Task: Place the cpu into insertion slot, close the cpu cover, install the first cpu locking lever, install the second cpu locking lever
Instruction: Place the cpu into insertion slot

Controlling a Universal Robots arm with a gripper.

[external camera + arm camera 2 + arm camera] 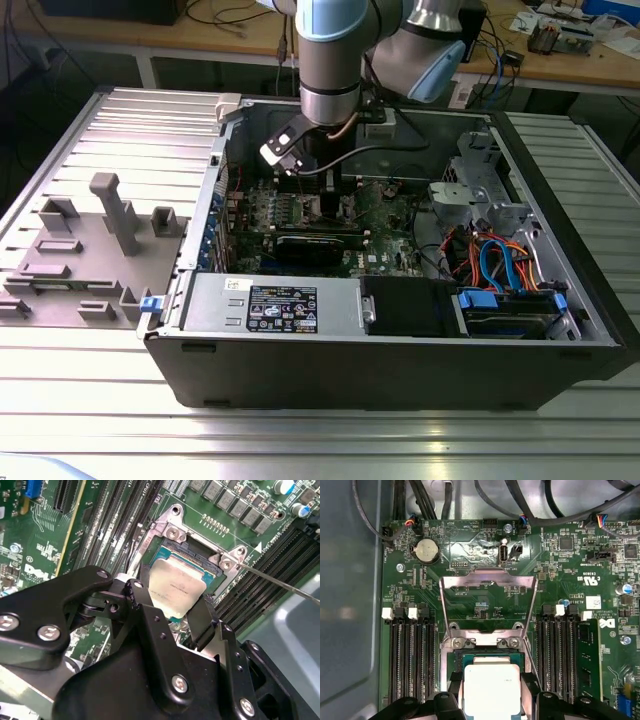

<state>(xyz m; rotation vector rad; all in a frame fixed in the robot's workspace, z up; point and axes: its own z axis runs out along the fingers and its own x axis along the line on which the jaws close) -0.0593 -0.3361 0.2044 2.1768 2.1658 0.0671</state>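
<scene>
cpu (pixel 177 587) pinched in end effector (pixel 172 611) over insertion slot (pixel 187 555) | first wrist view — cpu cover (pixel 489 582) flipped back, slot edges free | second wrist view — thin lever (pixel 280 582) angled aside

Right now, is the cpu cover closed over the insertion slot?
No, in the first wrist view the cpu cover is swung open, clear of the insertion slot and the cpu.

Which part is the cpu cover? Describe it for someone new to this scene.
Inside the open computer case, on the green board, find the cpu between the black memory slots. The cpu cover is the thin silver frame with a window, hinged open right beside it.
</scene>
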